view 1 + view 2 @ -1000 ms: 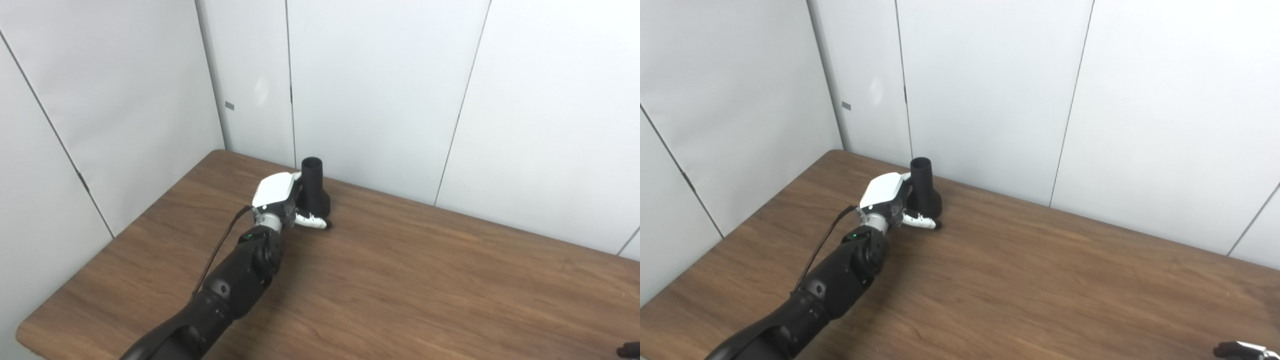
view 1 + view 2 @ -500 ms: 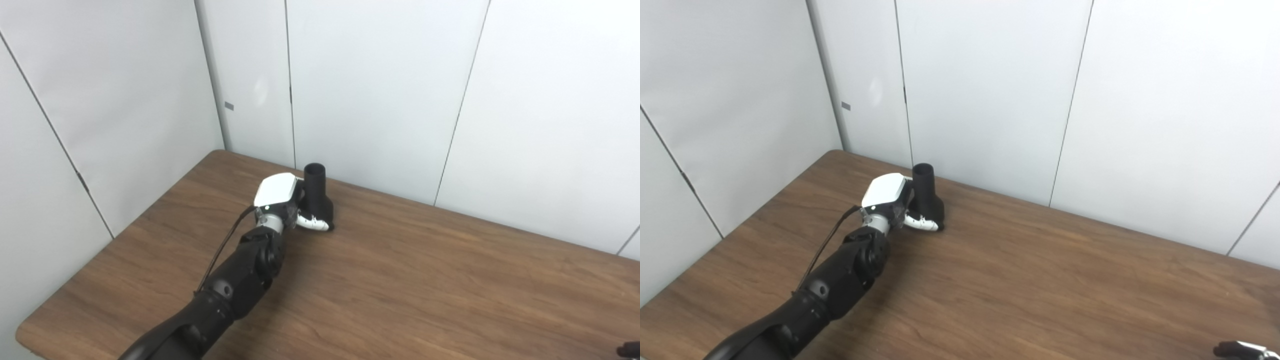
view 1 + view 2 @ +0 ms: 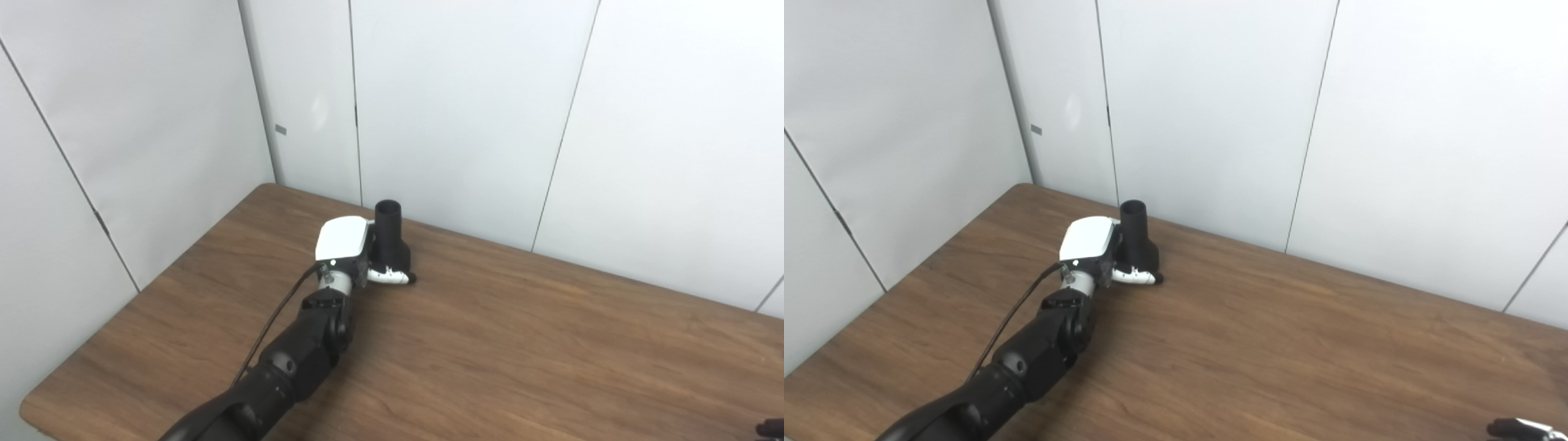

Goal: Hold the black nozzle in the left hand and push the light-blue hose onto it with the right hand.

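The left hand wraps its fingers round a matte black nozzle, round mouth up, on the wood-grain table; right hand barely seen, fingers unclear.

My two head cameras sit side by side, looking down across my desk toward its far-left corner, sharing nearly everything.

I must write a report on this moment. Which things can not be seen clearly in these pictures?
- Light-blue hose: in neither view.
- Right hand: cut off by the bottom right corner in both views; open or shut cannot be told.
- Left hand: its fingers lie behind the black nozzle; only the thumb shows, so the grip's firmness is unclear.
- Nozzle base: partly hidden by the hand; whether it rests on the table is unclear.
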Available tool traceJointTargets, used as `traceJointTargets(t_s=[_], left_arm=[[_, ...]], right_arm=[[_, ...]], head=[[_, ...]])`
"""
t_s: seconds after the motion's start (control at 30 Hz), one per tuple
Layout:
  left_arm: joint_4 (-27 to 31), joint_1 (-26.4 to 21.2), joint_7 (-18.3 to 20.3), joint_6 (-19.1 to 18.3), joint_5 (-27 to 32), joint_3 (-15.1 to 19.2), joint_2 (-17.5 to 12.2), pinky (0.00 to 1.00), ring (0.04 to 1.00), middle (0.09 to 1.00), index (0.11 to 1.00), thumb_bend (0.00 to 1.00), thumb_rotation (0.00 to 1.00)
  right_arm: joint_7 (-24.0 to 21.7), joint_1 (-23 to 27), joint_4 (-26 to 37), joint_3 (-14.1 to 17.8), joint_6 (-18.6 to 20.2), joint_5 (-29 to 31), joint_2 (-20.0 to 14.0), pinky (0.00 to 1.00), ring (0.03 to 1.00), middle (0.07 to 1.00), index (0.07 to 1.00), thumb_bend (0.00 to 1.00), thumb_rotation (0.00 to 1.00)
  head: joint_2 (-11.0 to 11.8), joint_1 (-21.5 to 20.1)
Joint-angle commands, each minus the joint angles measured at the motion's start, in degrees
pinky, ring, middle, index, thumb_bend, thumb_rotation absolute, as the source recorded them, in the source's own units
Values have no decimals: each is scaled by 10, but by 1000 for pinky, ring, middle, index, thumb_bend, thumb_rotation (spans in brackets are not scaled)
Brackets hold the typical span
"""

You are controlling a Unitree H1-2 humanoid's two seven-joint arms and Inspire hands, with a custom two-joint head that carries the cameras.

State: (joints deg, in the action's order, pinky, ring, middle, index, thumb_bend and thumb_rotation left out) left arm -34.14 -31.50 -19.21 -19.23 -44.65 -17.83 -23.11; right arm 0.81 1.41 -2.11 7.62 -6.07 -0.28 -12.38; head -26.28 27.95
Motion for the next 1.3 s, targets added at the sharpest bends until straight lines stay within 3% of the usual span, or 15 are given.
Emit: traceJointTargets(t_s=[0.0, 0.07, 0.27, 0.4, 0.43, 0.47, 0.53, 0.77, 0.93, 1.1, 1.27], left_arm=[[-31, 27, 5, 3, 0, -11, 8, 863, 761, 786, 753, 1000, 248], [-37, 30, -19, 17, -6, -16, 8, 848, 739, 774, 765, 994, 252], [-73, 29, -96, 52, -32, -37, 5, 764, 666, 711, 653, 915, 260], [-94, 28, -151, 89, -33, -39, 5, 667, 610, 655, 601, 739, 253], [-97, 29, -163, 104, -28, -36, 5, 600, 581, 627, 537, 605, 145], [-100, 30, -174, 120, -23, -34, 5, 534, 555, 603, 511, 550, 97], [-104, 30, -187, 136, -22, -33, 5, 474, 527, 578, 496, 524, 65], [-85, 38, -185, 166, -24, -33, -1, 473, 523, 561, 491, 521, 50], [-72, 44, -180, 241, -13, -36, -14, 385, 434, 466, 507, 522, 1], [-21, 65, -110, 287, 29, -16, -17, 336, 390, 457, 510, 520, 0], [2, 85, -74, 303, 41, -6, -6, 340, 417, 489, 509, 502, 0]], right_arm=[[-2, -2, 8, 2, -1, -4, -6, 397, 545, 582, 546, 754, 673], [0, -1, 6, 3, -2, -4, -6, 396, 542, 579, 544, 752, 675], [0, 0, 5, 3, 0, -4, -5, 392, 539, 574, 540, 773, 679], [0, 0, 4, 3, 1, -6, -7, 393, 542, 578, 542, 796, 688], [0, 0, 5, 3, 1, -6, -6, 392, 540, 577, 542, 790, 684], [0, -1, 6, 4, 2, -5, -6, 390, 537, 575, 541, 782, 679], [0, -1, 7, 4, 3, -6, -6, 387, 532, 571, 539, 791, 679], [-2, -1, 8, 3, 2, -4, -6, 387, 536, 575, 538, 788, 684], [-4, 1, 3, 3, -4, 1, -7, 391, 538, 576, 542, 775, 670], [-3, 0, 6, 4, 1, -2, -8, 394, 540, 578, 545, 773, 674], [-2, -2, 9, 4, 5, -7, -8, 400, 545, 580, 544, 792, 683]], head=[[-2, 0], [-2, 0], [-2, 0], [-3, 0], [-3, 0], [-3, 1], [-3, 1], [-3, 3], [-3, 3], [-6, 3], [-8, 2]])
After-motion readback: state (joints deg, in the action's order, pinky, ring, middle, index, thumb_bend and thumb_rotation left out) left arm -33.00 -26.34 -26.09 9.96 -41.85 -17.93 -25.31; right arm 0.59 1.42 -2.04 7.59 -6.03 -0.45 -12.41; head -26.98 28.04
